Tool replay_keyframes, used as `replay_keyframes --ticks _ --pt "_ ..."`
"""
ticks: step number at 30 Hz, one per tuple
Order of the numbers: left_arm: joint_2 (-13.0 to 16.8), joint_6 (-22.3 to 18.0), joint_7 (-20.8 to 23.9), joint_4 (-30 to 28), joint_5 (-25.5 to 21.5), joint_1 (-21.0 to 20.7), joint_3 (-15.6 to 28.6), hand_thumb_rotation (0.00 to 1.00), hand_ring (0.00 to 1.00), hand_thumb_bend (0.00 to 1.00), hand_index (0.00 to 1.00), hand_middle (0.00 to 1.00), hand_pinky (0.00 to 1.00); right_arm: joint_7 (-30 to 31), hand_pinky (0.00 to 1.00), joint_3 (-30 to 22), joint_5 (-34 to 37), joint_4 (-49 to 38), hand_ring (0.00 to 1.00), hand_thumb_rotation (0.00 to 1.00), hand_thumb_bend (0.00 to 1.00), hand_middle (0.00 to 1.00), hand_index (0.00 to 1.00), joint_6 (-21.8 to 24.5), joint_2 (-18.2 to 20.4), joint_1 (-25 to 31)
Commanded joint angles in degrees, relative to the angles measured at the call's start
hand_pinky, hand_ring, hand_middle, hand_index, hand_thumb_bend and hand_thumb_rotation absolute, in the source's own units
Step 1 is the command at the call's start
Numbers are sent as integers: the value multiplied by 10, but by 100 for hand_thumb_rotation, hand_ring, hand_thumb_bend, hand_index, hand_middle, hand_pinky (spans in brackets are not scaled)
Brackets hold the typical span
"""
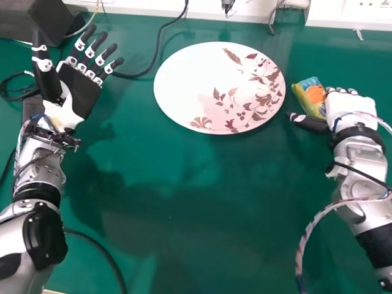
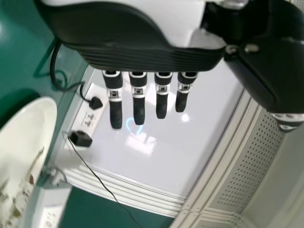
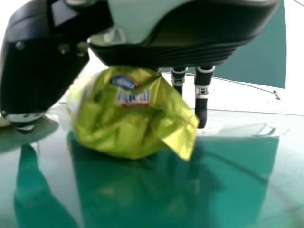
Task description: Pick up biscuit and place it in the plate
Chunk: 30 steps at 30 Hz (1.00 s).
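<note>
Tabletop (image 1: 202,214), right hand (image 1: 352,107) palm-down, beside biscuit (image 1: 313,96)

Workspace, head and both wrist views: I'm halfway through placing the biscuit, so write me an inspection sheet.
Surface: green table, shiny; spills: nothing seen.
Plate: flat, leaf pattern, no biscuit on it.
Biscuit packet: right of the plate, at the right robot hand; grip uncertain.
Clutter: dark box behind the left robot hand.
Robot hands: both open, fingers extended.
Cables: black cable between left robot hand and plate.
Surroundings: wall sockets.
</note>
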Motion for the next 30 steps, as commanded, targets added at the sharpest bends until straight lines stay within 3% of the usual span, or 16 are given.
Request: replay_keyframes --ticks 1,6,15,30 --pt "2 4 -8 -7 -9 -1 7 48 91 100 98 97 77 4 70 6 0 16 87 37 100 100 97 0 -4 2" --pt "2 11 -12 -13 -15 1 6 48 90 100 99 96 71 -6 71 5 0 36 86 36 100 100 97 6 -1 -4" --pt "-1 5 -23 -26 -20 8 6 37 90 100 100 97 64 -18 67 -1 13 61 86 38 100 100 99 23 9 -14" --pt "-1 31 -34 -22 -38 4 16 39 88 100 100 96 58 -46 58 -2 15 76 81 26 100 99 95 23 4 -12"
